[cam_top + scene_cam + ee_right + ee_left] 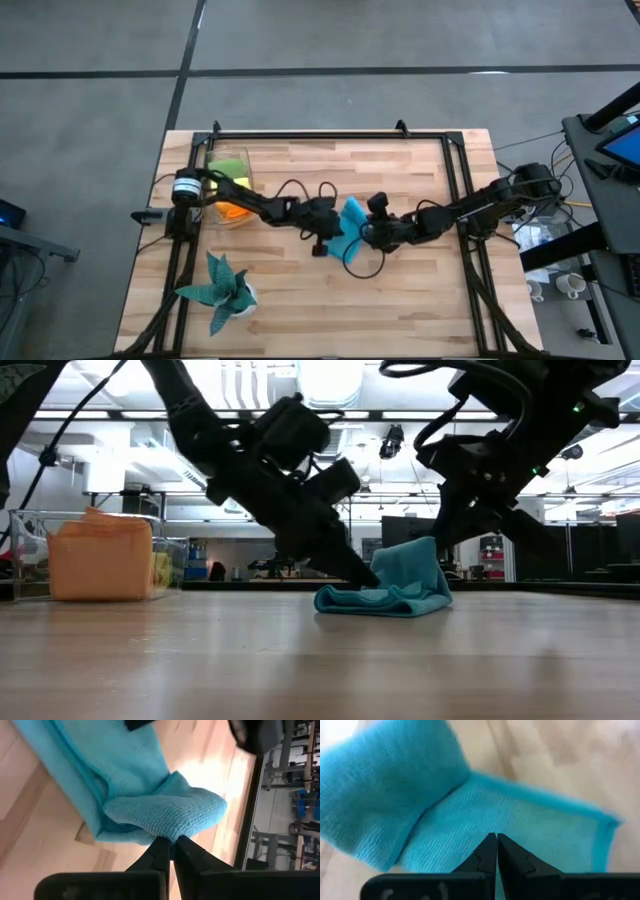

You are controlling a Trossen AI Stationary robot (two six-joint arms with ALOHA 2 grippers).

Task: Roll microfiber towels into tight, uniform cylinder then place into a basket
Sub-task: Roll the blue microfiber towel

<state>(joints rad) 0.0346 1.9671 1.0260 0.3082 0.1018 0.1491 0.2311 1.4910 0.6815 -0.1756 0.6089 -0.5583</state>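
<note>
Right gripper [171, 841] is clenching a fold of the blue towel [352, 228]; left gripper [497, 840] is pressing clenched, pinning the flat layer [520, 827]; I'd be rolling slowly, edges aligned, tension steady.

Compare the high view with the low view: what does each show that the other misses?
Only the high view shows the whole spiky potted plant and the whole black frame around the table. Only the low view shows the blue towel's raised fold standing up off the table. Both show the clear basket holding an orange towel, with the left gripper and right gripper at the blue towel.
</note>
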